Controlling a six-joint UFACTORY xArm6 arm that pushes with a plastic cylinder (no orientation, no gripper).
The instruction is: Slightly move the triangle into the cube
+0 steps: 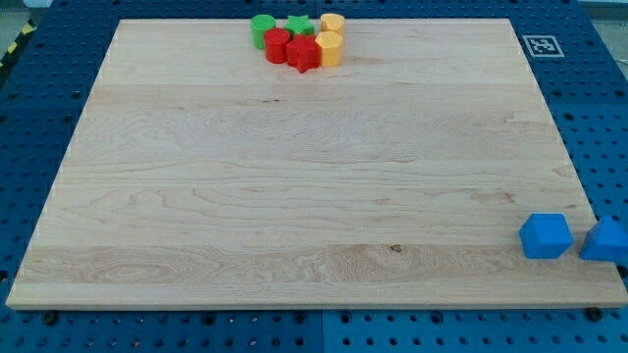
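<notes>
The blue triangle (606, 240) sits just to the view's right of the blue cube (546, 236), not touching; my tip does not show

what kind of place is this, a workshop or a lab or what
Probably a robotics lab bench: a pale wooden board lies on a blue perforated metal table, with a black-and-white fiducial tag at its corner and small coloured blocks like the blue cube. My tip isn't visible.

A pale wooden board (314, 196) with smooth, matt, visible grain is laid on blue perforated metal-looking bench (59, 59), while the blue cube (546, 236) and blue triangle (606, 241) look smooth, matt plastic.
</notes>
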